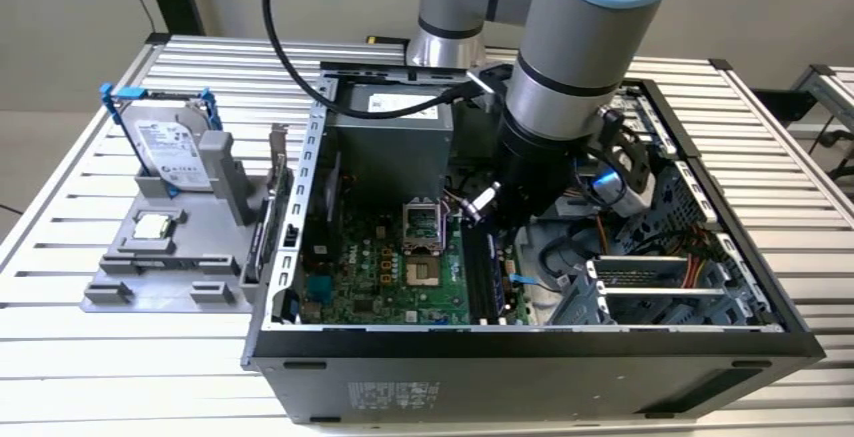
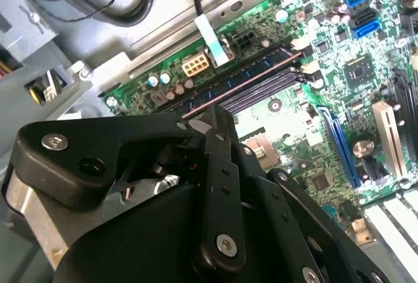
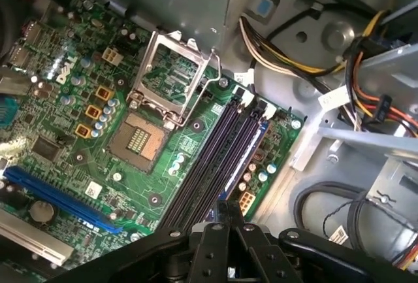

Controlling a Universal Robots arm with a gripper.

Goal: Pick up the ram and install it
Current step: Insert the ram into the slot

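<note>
Second wrist view: gripper (image 2: 202, 123) closed on the ram (image 2: 248, 82), held edge-on along the memory slots (image 2: 261, 88); judged light, stiff, fragile, best pinched by its long bare edges, clear of chips and contacts.

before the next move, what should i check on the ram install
1. Gripper above the memory slots: ok.
2. Ram lined up along the slots: ok.
3. Ram fully seated: cannot tell.
4. Slot end latches closed: cannot tell.
5. Cables lying off the slots: ok.
</note>
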